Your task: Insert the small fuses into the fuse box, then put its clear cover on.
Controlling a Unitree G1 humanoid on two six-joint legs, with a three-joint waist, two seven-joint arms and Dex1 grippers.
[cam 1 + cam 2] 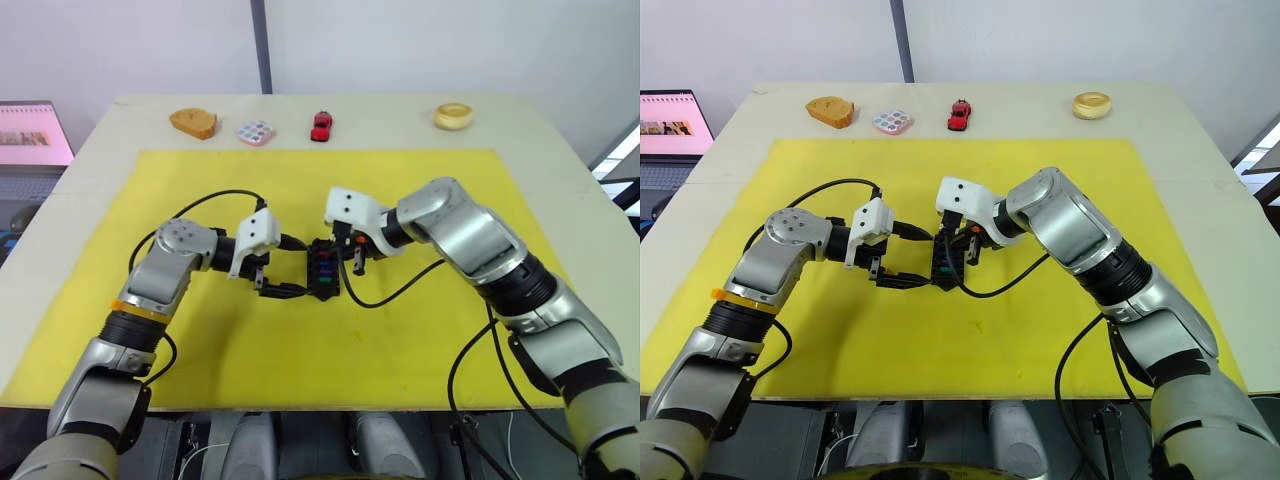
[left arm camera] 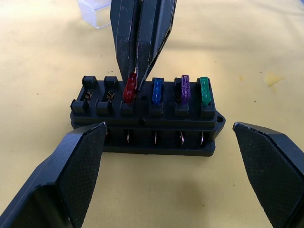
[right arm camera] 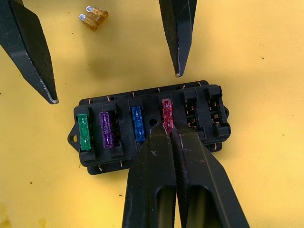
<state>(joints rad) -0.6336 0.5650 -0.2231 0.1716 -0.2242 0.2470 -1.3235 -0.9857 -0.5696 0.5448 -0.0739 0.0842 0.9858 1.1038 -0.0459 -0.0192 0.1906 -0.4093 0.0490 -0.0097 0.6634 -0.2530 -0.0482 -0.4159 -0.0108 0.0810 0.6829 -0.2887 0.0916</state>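
Red fuse (image 3: 166,112) sits part-seated in the fuse box (image 3: 149,126) on the yellow mat (image 1: 400,200), pinched by the closed right gripper (image 3: 171,135). Left gripper (image 2: 168,137) straddles the box, jaws wide, empty. Fuses look light, rigid, slippery; best gripped by the flat faces.

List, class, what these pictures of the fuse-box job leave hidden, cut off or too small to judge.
- Red fuse: its near end is covered by the shut right claw in the right wrist view.
- Clear cover: cut off by the left wrist view's edge.
- Fuse box: its fuses are too small to count from the head views.
- Amber fuse: its markings are too small to read.
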